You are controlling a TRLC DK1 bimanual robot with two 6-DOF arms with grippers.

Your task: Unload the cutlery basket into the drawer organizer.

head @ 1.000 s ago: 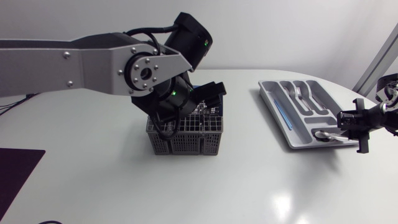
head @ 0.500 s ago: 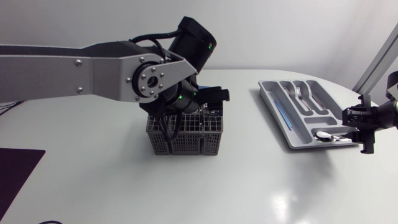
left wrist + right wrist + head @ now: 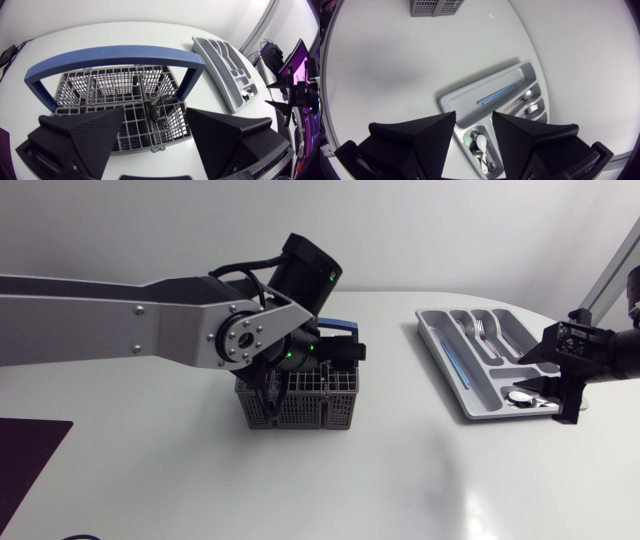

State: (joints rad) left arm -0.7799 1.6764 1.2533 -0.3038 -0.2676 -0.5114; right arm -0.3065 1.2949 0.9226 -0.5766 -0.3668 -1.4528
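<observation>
**Staying at the basket as the other arm lifts clear**

Over the last second our left gripper [image 3: 155, 115] has hardly moved from its place at the top of the cutlery basket [image 3: 300, 402]. Its wrist has rolled a little. The fingers stand wide apart and hold nothing. They straddle the basket's near compartments, just inside the blue handle [image 3: 115, 52] that arches over it.

Between the fingers, one dark piece of cutlery [image 3: 159, 107] stands in a cell. We cannot tell which kind it is. The other cells that we can see look bare.

Meanwhile our right gripper [image 3: 474, 120] has risen from the near end of the drawer organizer [image 3: 432, 330] and now hangs above it. Its fingers are spread and empty. Below them the organizer sits well apart from the basket, towards the table's right side. It holds spoons [image 3: 481, 145] in its end compartment, forks [image 3: 532, 106] further along, and two thin blue sticks [image 3: 497, 93] in the long slot.

We judge that the right arm's placement is finished and that the work now passes to the left arm. The unloading looks close to done, with this one piece the next to come out. The grasp calls for care:

- The fingers must come down on either side of the piece without catching the grid walls.
- The handle overhead leaves little room to lift it straight out.
</observation>
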